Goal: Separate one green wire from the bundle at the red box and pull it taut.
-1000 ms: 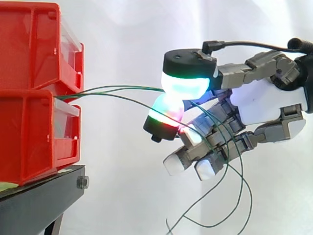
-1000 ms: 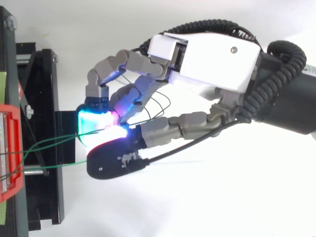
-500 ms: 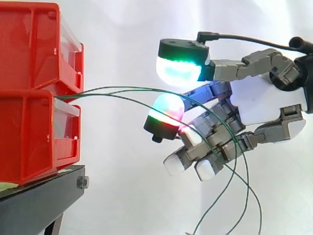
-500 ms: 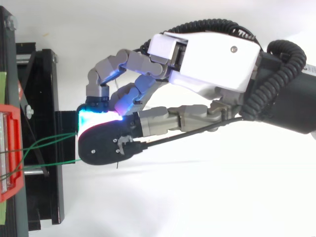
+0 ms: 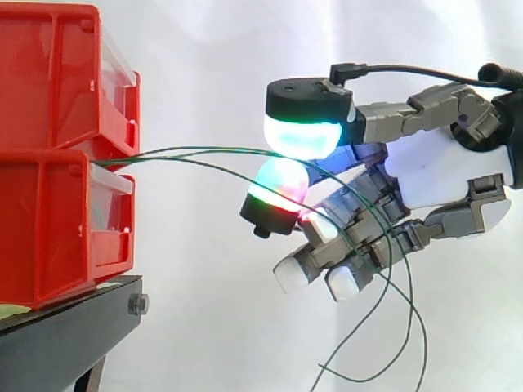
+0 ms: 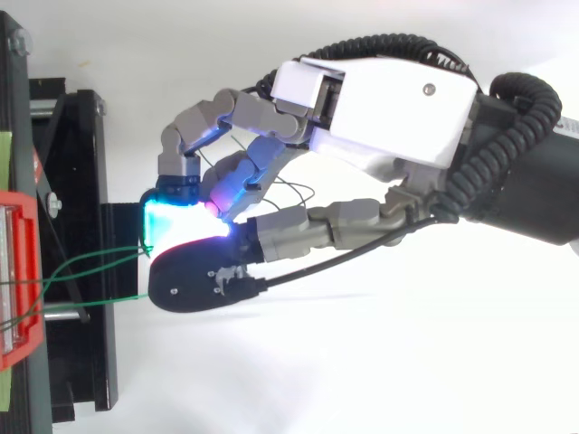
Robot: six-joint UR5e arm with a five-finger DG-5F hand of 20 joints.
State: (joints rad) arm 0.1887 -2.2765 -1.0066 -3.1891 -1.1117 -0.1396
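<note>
A: Hand state?

B: The hand (image 5: pixel 441 175) is clamped on two green wires (image 5: pixel 204 149). The wires are pinched between the cyan-green thumb pad (image 5: pixel 301 137) on top and a red-glowing finger pad (image 5: pixel 279 186) under it. The pads look to be touching. The other fingers are curled below and hold nothing.

A: Where do the wires run?

B: They come out of the stacked red bins (image 5: pixel 49 229) at the left, at the seam between the upper and lower bin. They then span right through open air into the pinch, with a slight upward bow, so they're not dead straight. The hand sits well apart from the bins, to their right.

A: And the rest of the bundle?

B: A third green wire (image 5: pixel 221 169) leaves the same spot. It drops under the pinch, crosses the curled fingers and hangs in loose loops below the hand. From the top view I can't tell whether it touches the pads, since the thumb covers it.

A: Support?

B: The bins stand on the black stand (image 5: pixel 65 343), in front of the white curtain (image 5: pixel 204 49).
</note>
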